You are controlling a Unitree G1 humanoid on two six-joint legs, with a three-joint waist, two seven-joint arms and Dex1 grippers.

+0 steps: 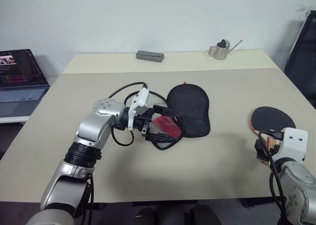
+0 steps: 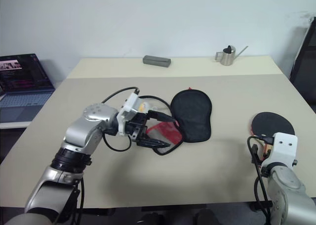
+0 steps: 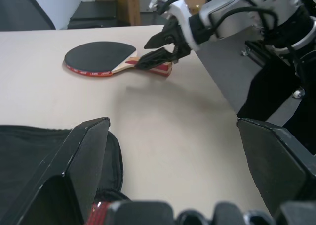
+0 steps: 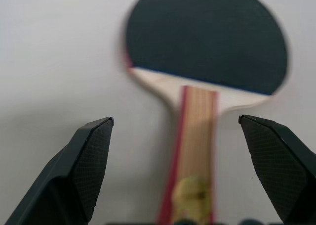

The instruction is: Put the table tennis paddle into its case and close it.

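Paddle (image 1: pixel 272 119) lies flat near the table's (image 1: pixel 227 165) right edge, rubber face up, handle toward the robot; well apart from the case (image 1: pixel 188 110) in the middle of the table. Nothing grasped yet.

Risks, as I read them:
- Handle sits flat on the table. If the right claw (image 4: pixel 175 170) closes too high, the fingers could slide over the handle; too low, they could jam on the table and push the paddle toward the edge.
- Right wrist view puts the handle right of centre between the fingers, so closing could twist the paddle instead of seating it.
- Case is soft fabric. If the left claw (image 2: pixel 155 133) catches both layers at the mouth, it could pinch the opening shut, or drag the whole case.
- Cable loops by the left wrist hang near the case mouth; could snag.

Pose: right claw released, fingers spread wide either side of the handle, pointing forward and down, not visibly touching it. Left forearm reaches across toward the right; left claw also released, fingers spread at the case's near end by the red panel (image 1: pixel 167 126).
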